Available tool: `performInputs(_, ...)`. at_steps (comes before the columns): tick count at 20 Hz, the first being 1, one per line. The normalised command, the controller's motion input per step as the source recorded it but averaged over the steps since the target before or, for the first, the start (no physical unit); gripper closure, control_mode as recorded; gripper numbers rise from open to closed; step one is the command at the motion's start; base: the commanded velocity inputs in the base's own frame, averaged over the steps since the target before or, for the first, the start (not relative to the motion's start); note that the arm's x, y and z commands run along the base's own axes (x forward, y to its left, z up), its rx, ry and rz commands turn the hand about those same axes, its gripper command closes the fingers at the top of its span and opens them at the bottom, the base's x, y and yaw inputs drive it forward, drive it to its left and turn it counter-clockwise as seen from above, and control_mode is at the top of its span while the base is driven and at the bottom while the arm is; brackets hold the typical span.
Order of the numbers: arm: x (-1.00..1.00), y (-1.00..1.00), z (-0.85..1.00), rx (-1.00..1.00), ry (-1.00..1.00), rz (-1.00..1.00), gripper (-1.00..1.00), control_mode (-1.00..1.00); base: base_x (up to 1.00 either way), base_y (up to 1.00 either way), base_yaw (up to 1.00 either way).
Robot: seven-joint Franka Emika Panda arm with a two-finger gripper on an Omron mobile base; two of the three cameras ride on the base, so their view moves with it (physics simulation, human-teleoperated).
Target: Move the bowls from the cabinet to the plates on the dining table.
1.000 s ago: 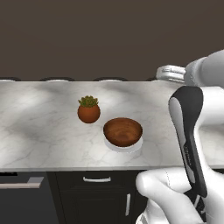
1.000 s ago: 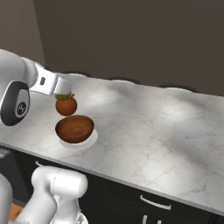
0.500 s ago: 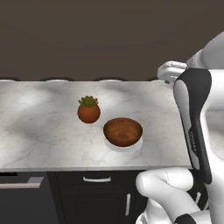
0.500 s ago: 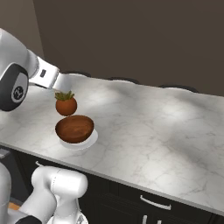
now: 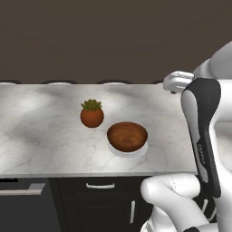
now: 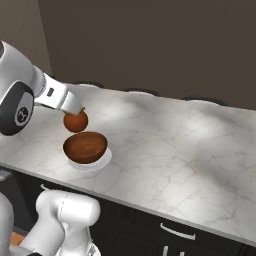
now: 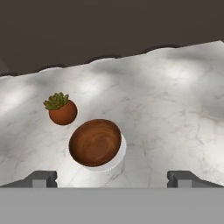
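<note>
Hand view looks down on the brown bowl [image 7: 95,143], which sits on a white plate [image 7: 120,153] near the front edge of the counter [image 7: 166,109], with a small potted plant [image 7: 61,109] just beside it toward the back. The tool [image 7: 112,177] hangs above with its jaws spread wide and nothing between them, so this bowl looks delivered. I judge the tool to be well clear already, though dipping slightly, so the fingers miss both the bowl's rim and the plant. One bowl appears left to fetch from the cabinet; a second plate is not visible here.
</note>
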Motion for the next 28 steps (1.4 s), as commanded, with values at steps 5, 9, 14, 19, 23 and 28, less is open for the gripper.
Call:
performInputs(5,0.00,0.00,-0.11,0.00,-0.01,0.01,-1.00,-1.00,0.00,0.00,0.00)
performInputs(9,-0.03,0.00,-0.03,0.00,0.00,0.01,-1.00,-1.00,0.00,0.00,0.00)
performInputs(14,-0.14,0.00,0.00,0.00,0.00,0.00,-1.00,-1.00,0.00,0.00,0.00)
performInputs(19,0.00,0.00,0.00,0.00,0.00,0.00,-1.00,1.00,-0.23,0.01,0.00)
performInputs(23,0.00,0.00,0.00,0.00,0.00,0.00,-1.00,1.00,-0.17,0.00,0.00)
performInputs(28,0.00,0.00,0.00,0.00,0.00,0.00,-1.00,1.00,-0.16,0.01,0.00)
